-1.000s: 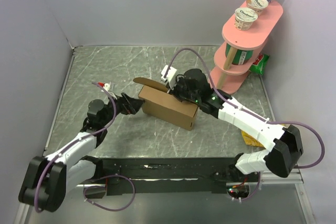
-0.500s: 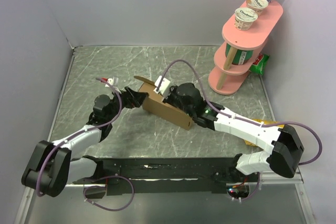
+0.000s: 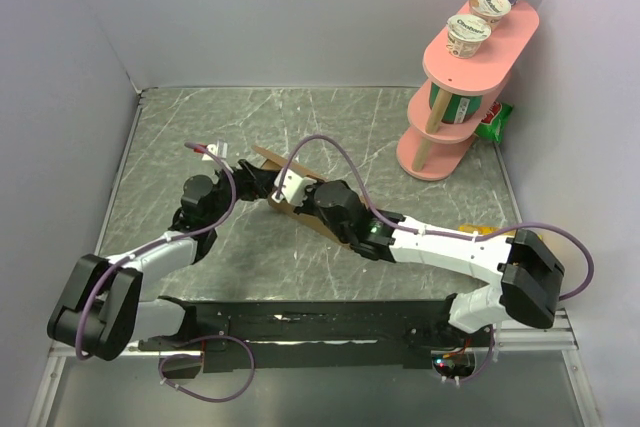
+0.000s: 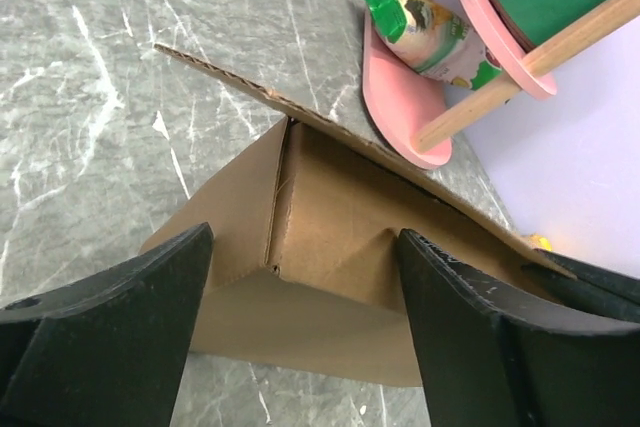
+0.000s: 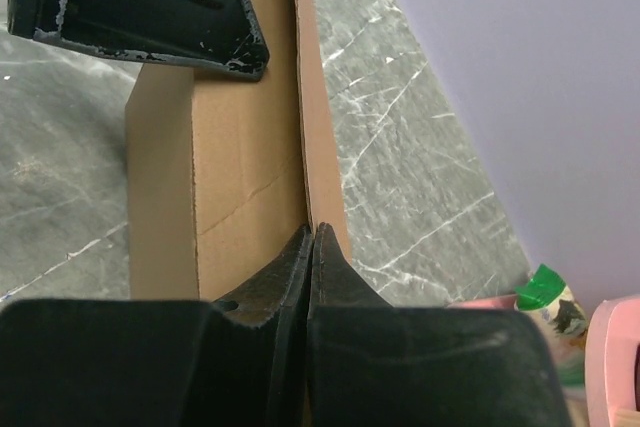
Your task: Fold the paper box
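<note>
With the box (image 4: pixel 330 247) lying mid-table (image 3: pixel 200 127) between your 2 grippers, the right gripper (image 5: pixel 311 237) is pressed together, apparently pinching the raised flap (image 4: pixel 300 112) to keep it up, while the left gripper (image 4: pixel 300 242) stands spread around the box's end, probably to brace it.

The grey marbled worktop (image 3: pixel 200 127) carries a plain brown cardboard box (image 4: pixel 340 247) near its middle, a pink three-tier stand on wooden posts (image 3: pixel 440 157) at the far right, a green snack bag (image 3: pixel 495 119) behind that stand, and a largely hidden yellow packet (image 3: pixel 475 231) nearer the front.
</note>
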Action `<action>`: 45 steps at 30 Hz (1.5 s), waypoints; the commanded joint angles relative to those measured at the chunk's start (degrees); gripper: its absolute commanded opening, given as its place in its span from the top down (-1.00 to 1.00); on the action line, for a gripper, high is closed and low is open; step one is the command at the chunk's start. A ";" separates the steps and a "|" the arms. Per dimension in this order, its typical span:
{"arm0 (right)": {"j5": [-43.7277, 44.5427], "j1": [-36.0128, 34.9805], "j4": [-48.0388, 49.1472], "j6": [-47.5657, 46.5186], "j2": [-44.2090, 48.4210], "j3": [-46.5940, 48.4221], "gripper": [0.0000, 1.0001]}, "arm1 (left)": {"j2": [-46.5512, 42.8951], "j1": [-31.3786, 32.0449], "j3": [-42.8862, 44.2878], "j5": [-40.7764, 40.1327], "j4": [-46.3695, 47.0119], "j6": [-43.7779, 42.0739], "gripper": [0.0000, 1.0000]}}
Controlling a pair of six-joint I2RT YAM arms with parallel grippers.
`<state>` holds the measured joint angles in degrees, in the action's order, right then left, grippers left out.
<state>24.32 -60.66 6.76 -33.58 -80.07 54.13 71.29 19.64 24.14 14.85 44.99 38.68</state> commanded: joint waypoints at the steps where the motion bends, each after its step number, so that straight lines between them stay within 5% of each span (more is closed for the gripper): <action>1: -2.70 -1.21 -11.16 4.49 -5.18 -4.55 0.99 | -4.65 -0.39 1.26 -1.49 -1.21 -1.14 -0.69; 4: -3.31 -0.51 -9.67 6.16 -4.05 -5.78 1.00 | -9.73 -1.97 0.03 -1.14 -4.82 -2.20 -0.98; 13: -15.25 7.57 -9.31 7.39 1.14 -5.09 1.00 | -26.97 -3.64 -7.09 -2.55 -14.21 -7.21 -0.93; 24: -33.80 16.10 -21.97 8.98 8.62 3.00 1.00 | -37.00 -4.34 -4.63 -0.88 -21.45 -9.49 -0.95; 32: -39.52 19.79 -22.50 8.89 7.39 4.67 1.00 | -28.32 -4.70 -4.55 12.99 -7.74 -17.31 -0.90; 45: -46.81 24.27 -26.80 7.66 3.43 8.97 1.00 | -15.22 -10.21 3.19 19.57 -7.65 -30.95 -0.92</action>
<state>-18.00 -38.22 -12.47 -26.48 -73.95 61.12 53.45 13.26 24.32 28.51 33.52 11.46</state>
